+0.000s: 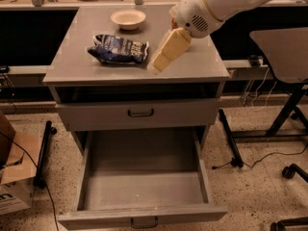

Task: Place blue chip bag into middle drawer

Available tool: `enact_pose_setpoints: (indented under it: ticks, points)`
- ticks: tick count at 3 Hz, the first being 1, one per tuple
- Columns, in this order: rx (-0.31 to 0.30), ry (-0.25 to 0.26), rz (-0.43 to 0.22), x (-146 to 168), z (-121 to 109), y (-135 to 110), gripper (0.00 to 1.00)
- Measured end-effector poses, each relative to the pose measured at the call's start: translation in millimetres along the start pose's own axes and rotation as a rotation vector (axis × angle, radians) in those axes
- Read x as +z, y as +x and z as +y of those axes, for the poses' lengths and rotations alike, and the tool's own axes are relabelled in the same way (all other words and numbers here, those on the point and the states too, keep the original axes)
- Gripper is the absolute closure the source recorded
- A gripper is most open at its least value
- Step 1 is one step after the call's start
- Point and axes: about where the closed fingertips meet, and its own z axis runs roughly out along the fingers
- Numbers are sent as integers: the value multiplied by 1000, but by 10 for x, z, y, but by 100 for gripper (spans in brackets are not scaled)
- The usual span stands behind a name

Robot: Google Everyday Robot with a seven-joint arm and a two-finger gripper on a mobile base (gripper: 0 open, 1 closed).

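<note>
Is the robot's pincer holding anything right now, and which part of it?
No, it holds nothing. The pincer hangs over the cabinet top, just right of the blue chip bag. The bag lies there on its own.

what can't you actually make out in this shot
Camera view, all items:
- Print on the blue chip bag is too small to read.
- The arm hides the cabinet top behind the gripper, which hangs right of the bag.
- The slot above the upper drawer is too dark.
- The middle drawer front is cut by the bottom edge.
</note>
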Motion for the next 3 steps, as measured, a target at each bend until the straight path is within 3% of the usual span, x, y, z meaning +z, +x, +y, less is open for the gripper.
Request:
enact_pose_setpoints:
  ticks: [1,3]
  points:
    - [25,-37,-2,366,21,12,0]
    - [84,-91,-80,1297,-182,-20,0]
